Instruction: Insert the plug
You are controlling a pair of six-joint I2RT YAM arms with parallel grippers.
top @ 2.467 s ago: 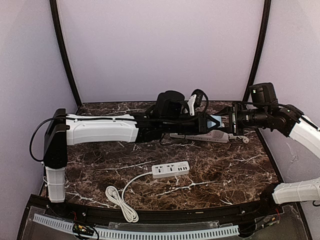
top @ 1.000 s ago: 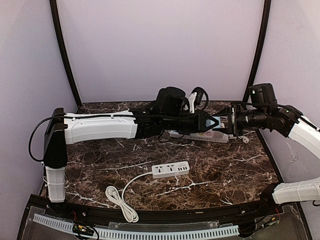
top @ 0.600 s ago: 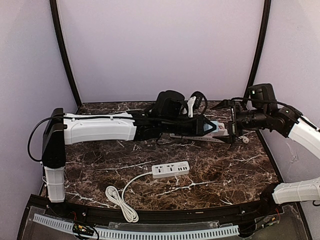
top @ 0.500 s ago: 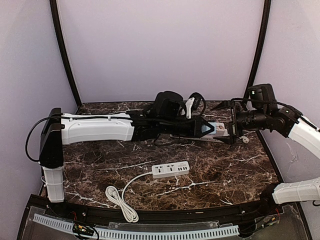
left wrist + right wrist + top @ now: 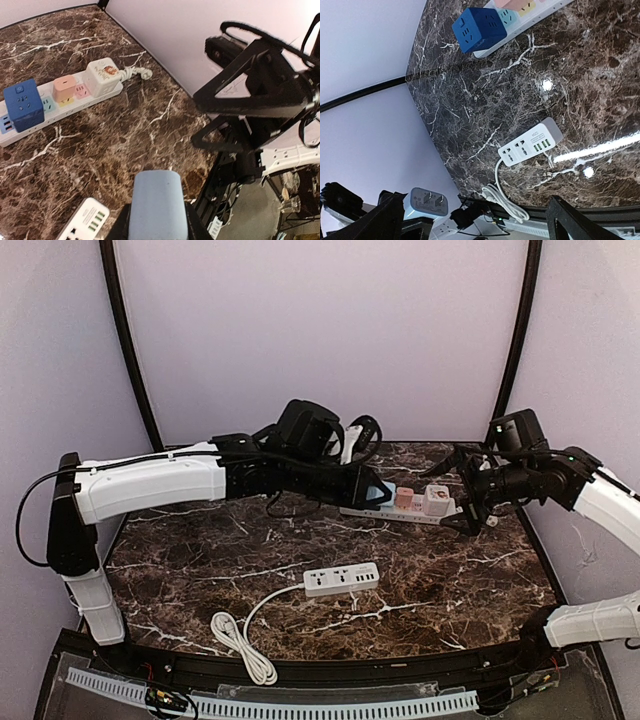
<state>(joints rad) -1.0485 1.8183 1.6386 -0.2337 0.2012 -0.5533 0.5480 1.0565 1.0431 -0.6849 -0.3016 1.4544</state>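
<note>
The plug (image 5: 159, 202) is a light blue block, and my left gripper (image 5: 159, 222) is shut on it, holding it above the marble. From the right wrist its two metal prongs (image 5: 431, 200) show, pointing toward my right gripper. In the top view the left gripper (image 5: 372, 494) hangs over the back middle of the table, covering the left part of the long power strip (image 5: 425, 513). My right gripper (image 5: 451, 494) stands open a short way right of it, jaws wide with nothing between them. A small white power strip (image 5: 341, 579) lies at the table's middle.
The long strip carries a dark blue cube (image 5: 20, 102), a pink adapter (image 5: 64, 87) and a white cube adapter (image 5: 102, 76). The small strip's white cord (image 5: 243, 638) coils toward the front left. Walls close in at the back and both sides.
My right gripper has opened and let go of the plug. The left arm has drawn back to the left with the plug, so the two grippers are now apart.
</note>
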